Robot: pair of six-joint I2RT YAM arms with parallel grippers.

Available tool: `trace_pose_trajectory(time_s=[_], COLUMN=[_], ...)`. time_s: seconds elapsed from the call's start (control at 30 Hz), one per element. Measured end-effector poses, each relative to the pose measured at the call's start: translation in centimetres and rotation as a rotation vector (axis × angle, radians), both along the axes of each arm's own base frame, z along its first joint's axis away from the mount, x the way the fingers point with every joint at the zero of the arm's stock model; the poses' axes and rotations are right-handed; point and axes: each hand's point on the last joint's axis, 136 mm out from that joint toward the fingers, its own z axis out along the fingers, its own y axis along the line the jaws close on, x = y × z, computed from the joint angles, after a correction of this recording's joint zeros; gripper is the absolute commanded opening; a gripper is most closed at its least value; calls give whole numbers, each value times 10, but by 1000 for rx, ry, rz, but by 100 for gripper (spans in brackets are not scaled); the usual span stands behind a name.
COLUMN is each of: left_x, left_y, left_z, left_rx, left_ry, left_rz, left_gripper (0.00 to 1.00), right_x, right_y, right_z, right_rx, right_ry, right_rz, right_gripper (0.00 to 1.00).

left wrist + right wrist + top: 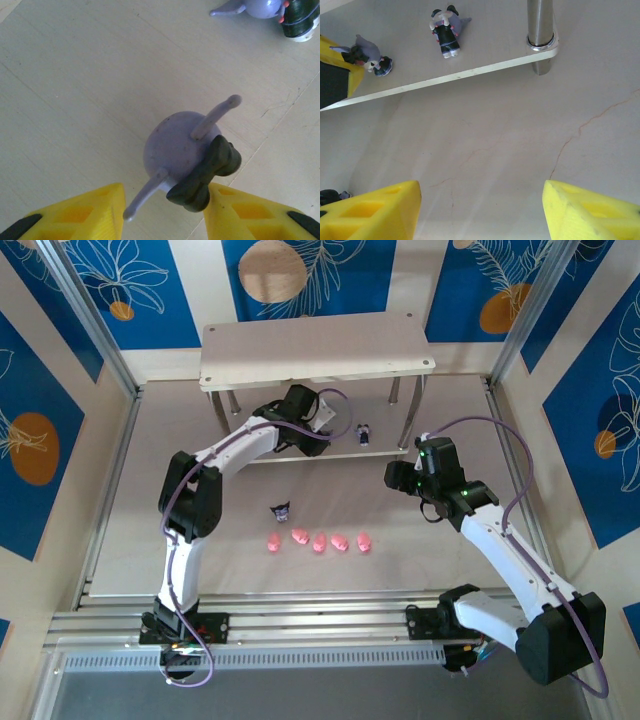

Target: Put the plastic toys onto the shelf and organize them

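The shelf stands at the back of the table on thin silver legs. On its lower board a purple-black toy stands between the yellow fingers of my left gripper. Its dark bow touches the right finger and a gap remains on the left; the jaws are open. A second dark toy lies further right on the same board. A third dark toy and a row of five pink toys lie on the table. My right gripper hangs open over bare table, holding nothing.
A silver shelf leg stands just ahead of the right gripper. Patterned blue walls and metal frame posts enclose the table. Aluminium rails run along the near edge by the arm bases.
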Motion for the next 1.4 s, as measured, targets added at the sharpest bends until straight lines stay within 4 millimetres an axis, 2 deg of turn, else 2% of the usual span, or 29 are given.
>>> trace_pose_trajectory(time_s=[0.6,0.77,0.97,1.17,1.4], left_x=[-5,-3,-11,-35,-90], left_y=[2,0,5,21,52], left_z=[-2,10,15,41,57], left_rx=[-21,-45,-52,-85,-125], left_ry=[-4,-41,-53,-95,-78], left_rz=[-7,-8,-8,2,50], left_gripper=[51,52,52,51,51], right_x=[1,1,0,0,0], right_y=[0,0,1,1,1], right_z=[1,1,1,1,2], right_rx=[7,8,9,9,13], right_ry=[-2,-2,-1,-1,-3], right_rz=[-5,-4,-3,-3,0], right_gripper=[66,66,66,66,66])
